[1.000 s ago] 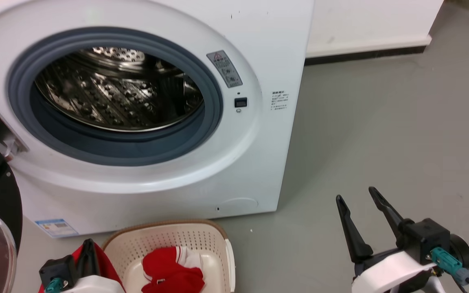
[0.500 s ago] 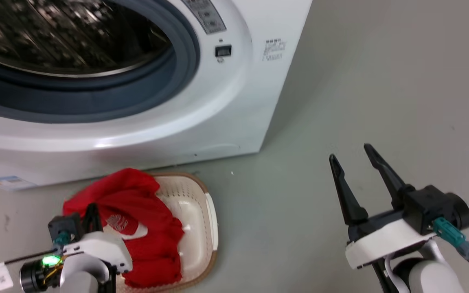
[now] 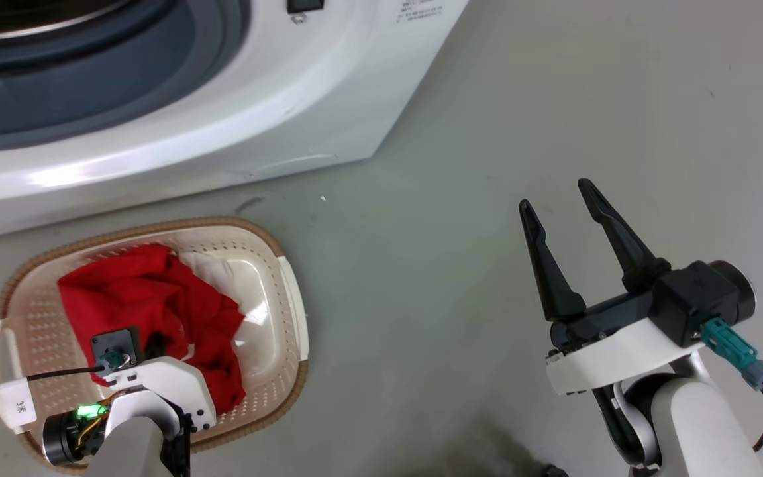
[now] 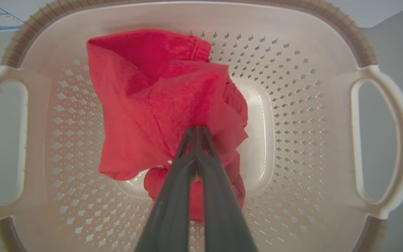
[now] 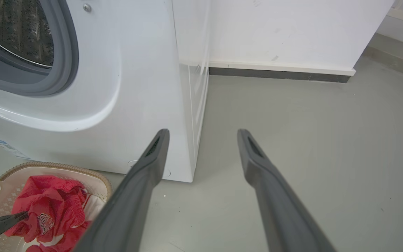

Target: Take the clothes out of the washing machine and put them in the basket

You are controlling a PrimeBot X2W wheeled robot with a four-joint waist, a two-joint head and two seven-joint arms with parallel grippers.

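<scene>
The cream basket (image 3: 289, 278) with its brown rim stands on the floor just in front of the washing machine (image 3: 176, 139). Red clothes (image 3: 136, 291) lie bunched inside it, over a bit of white fabric. In the left wrist view my left gripper (image 4: 196, 128) points down into the basket (image 4: 362, 49), shut on a fold of the red clothes (image 4: 152, 87). My right gripper (image 3: 554, 192) hangs open over bare floor to the right, holding nothing. In the right wrist view its fingers (image 5: 203, 131) are spread before the washing machine's corner (image 5: 145, 70), with the basket (image 5: 98, 178) and clothes (image 5: 51, 203) at lower left.
The washing machine's grey door ring (image 3: 90, 99) fills the upper left of the head view, the drum (image 5: 19, 35) open behind it. Grey floor (image 3: 554, 99) stretches to the right, up to a white wall with a dark skirting (image 5: 278, 73).
The head camera has tilted down, so the washer has slid up the picture. My left gripper has lowered the red garment from over the basket's rim down into the basket. The right gripper stays open.
</scene>
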